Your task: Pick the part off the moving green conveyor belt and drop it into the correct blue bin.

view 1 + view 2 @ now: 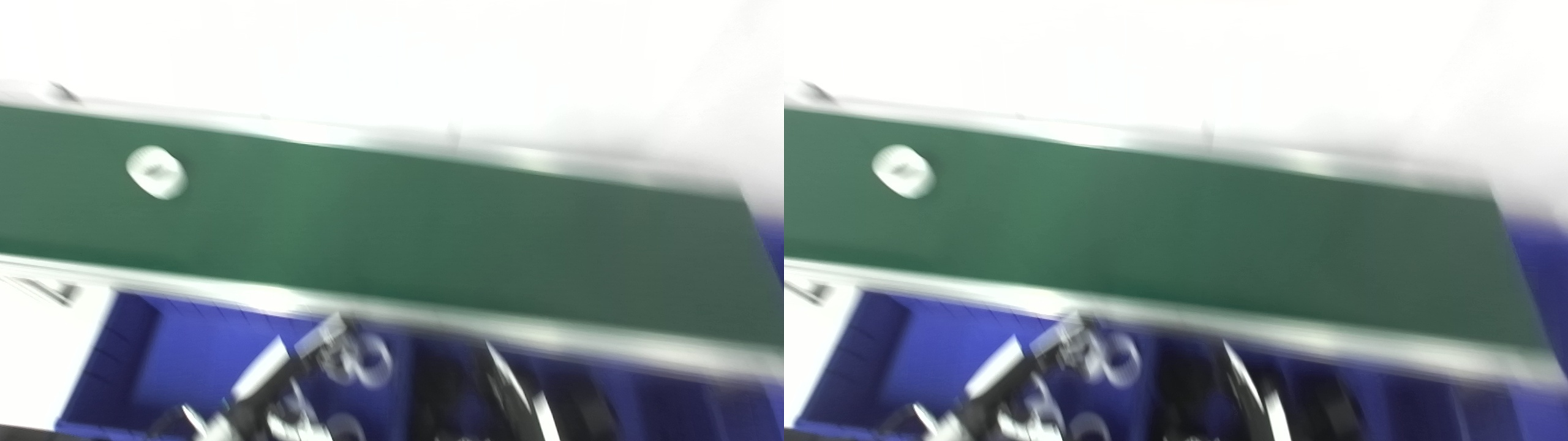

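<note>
Both views are motion-blurred. A round white part (156, 172) lies on the green conveyor belt (429, 239) near its left end; it also shows in the right eye view (903, 171). My left hand (324, 352) is below the belt's near rail, over a blue bin (184, 361), far from the part. Pale ring shapes (370, 361) smear next to it; I cannot tell if they are held. My right hand (511, 395) is a dark blur over the blue bins at the bottom centre. Neither hand's fingers can be made out.
The belt's silver rails (490, 331) run along both its edges. More blue bin (674, 407) lies below the belt at the right, and a blue patch (773, 245) past its right end. A white surface (37, 355) lies at the lower left.
</note>
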`<act>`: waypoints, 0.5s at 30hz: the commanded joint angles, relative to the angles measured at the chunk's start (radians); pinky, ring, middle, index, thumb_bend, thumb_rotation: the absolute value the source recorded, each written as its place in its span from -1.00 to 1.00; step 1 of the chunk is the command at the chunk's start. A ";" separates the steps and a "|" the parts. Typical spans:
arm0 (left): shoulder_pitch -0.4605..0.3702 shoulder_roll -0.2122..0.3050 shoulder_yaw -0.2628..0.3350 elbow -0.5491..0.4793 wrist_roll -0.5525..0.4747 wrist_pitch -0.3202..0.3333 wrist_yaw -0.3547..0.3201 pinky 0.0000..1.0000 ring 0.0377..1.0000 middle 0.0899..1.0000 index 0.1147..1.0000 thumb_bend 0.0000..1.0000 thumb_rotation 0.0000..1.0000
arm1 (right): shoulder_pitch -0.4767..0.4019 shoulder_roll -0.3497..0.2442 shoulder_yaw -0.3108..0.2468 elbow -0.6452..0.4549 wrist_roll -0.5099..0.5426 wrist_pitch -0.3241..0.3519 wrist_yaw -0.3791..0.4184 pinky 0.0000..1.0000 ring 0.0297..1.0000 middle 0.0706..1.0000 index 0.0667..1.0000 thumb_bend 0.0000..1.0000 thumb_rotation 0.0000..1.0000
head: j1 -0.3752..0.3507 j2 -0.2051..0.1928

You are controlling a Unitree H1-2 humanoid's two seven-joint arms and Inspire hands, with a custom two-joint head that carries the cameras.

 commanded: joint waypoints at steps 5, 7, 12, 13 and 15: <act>-0.052 0.045 0.059 -0.043 -0.014 -0.035 0.077 0.38 0.63 0.79 0.77 0.65 -0.76 | -0.018 -0.011 0.012 0.008 0.057 -0.059 -0.010 0.68 0.83 0.82 0.85 0.67 -0.17 | 0.038 -0.035; -0.070 0.058 0.070 -0.058 0.013 -0.035 0.125 0.39 0.63 0.78 0.78 0.64 -0.76 | -0.024 -0.014 0.017 0.013 0.067 -0.059 -0.012 0.73 0.85 0.83 0.86 0.65 -0.20 | 0.044 -0.043; -0.099 0.054 0.095 -0.087 -0.009 -0.035 0.147 0.41 0.65 0.81 0.78 0.65 -0.83 | -0.026 -0.018 0.018 0.012 0.077 -0.059 -0.013 0.75 0.88 0.85 0.87 0.65 -0.22 | 0.053 -0.050; -0.103 0.050 0.100 -0.090 -0.015 -0.035 0.146 0.41 0.65 0.80 0.76 0.63 -0.82 | -0.027 -0.019 0.020 0.011 0.082 -0.059 -0.015 0.76 0.87 0.84 0.86 0.65 -0.26 | 0.053 -0.050; -0.113 0.043 0.113 -0.100 -0.019 -0.035 0.148 0.41 0.66 0.81 0.76 0.63 -0.74 | -0.036 -0.029 0.032 0.015 0.080 -0.059 -0.035 0.74 0.85 0.82 0.85 0.64 -0.27 | 0.055 -0.054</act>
